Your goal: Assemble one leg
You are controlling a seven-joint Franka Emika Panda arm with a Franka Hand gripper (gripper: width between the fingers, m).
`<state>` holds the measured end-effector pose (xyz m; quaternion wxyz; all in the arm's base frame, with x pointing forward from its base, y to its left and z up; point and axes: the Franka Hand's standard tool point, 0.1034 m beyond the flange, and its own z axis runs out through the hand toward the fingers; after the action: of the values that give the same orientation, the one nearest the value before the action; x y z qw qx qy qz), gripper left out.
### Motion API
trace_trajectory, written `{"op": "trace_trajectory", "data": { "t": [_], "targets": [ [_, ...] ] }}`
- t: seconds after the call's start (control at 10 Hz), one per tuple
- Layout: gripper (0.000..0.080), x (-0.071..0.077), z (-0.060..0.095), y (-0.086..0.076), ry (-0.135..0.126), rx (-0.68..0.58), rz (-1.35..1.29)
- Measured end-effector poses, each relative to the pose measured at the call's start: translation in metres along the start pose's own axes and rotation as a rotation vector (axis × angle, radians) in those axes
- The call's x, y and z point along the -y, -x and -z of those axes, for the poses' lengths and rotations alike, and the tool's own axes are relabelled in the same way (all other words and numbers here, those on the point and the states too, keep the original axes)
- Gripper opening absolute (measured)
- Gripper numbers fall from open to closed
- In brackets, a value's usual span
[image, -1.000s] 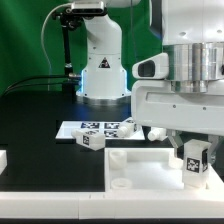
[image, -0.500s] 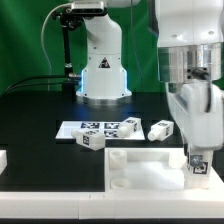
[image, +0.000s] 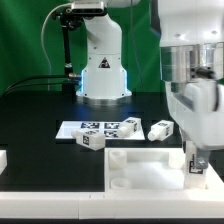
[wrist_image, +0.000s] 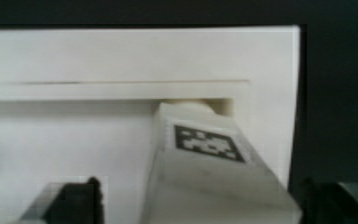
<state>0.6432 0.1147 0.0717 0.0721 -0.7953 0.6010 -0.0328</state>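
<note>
One leg [wrist_image: 208, 160] is sitting between the claw [image: 197, 160] fingers, its end going into the corner of the white tray [image: 140, 163], at about four o'clock on the counter [image: 40, 115]. The jaws are open around it. It is looking light, rigid and smooth, so gripping mid-body on the flats seems best.

Marker board [image: 98, 127]: I see it flat, mid-table.
Tray [image: 140, 165]: large, white, near right.
Table [image: 40, 110]: black.
Backdrop [image: 25, 40]: green.
</note>
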Motion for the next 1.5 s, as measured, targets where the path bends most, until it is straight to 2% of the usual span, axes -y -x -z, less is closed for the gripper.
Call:
{"op": "trace_trajectory", "data": {
  "t": [0.1, 0.2, 0.5, 0.6, 0.8, 0.9, 1.1, 1.2, 1.3, 1.5],
  "targets": [
    [0.0625, 0.001, 0.000, 0.008, -0.011, 0.005, 0.126],
    [0.0642, -0.003, 0.002, 0.013, -0.032, -0.009, 0.124],
    [0.0649, -0.005, 0.001, 0.010, -0.022, -0.018, 0.325],
    [0.0649, -0.004, 0.002, 0.007, -0.007, -0.037, 0.550],
    [0.0649, 0.002, 0.004, -0.006, -0.001, -0.051, 0.879],
    [0.0610, 0.001, 0.004, -0.006, -0.001, -0.050, 0.850],
    [0.0337, 0.001, 0.003, -0.006, -0.002, -0.049, 0.805],
    [0.0337, 0.001, 0.003, -0.007, -0.002, -0.049, 0.755],
    [0.0287, 0.000, 0.003, -0.008, -0.003, -0.050, 0.666],
    [0.0287, -0.001, 0.003, -0.011, -0.003, -0.049, 0.487]
  ]
}}
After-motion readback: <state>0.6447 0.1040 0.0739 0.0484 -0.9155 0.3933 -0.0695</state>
